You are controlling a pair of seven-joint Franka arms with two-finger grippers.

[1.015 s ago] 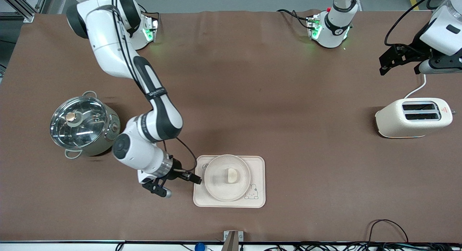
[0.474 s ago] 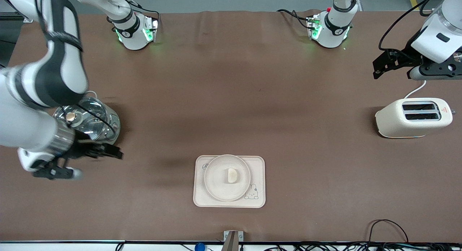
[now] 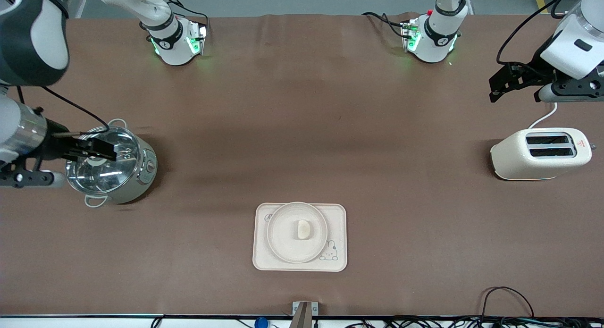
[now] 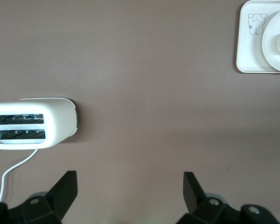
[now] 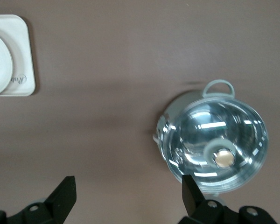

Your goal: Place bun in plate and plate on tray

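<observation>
The right gripper (image 3: pixel 101 149), fingers apart and empty, is over the pot (image 3: pixel 111 165). The left gripper (image 3: pixel 507 82), also apart, waits above the toaster (image 3: pixel 540 153). The bun (image 3: pixel 304 229) lies in the plate (image 3: pixel 283 245) on the tray (image 3: pixel 337 214), well apart from both; the right arm is somewhat nearer.

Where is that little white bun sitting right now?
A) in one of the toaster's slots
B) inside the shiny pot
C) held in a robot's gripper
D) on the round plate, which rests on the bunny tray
D: the bun lies on the plate, the plate sits on the tray, and both open grippers are well away from them.
</observation>
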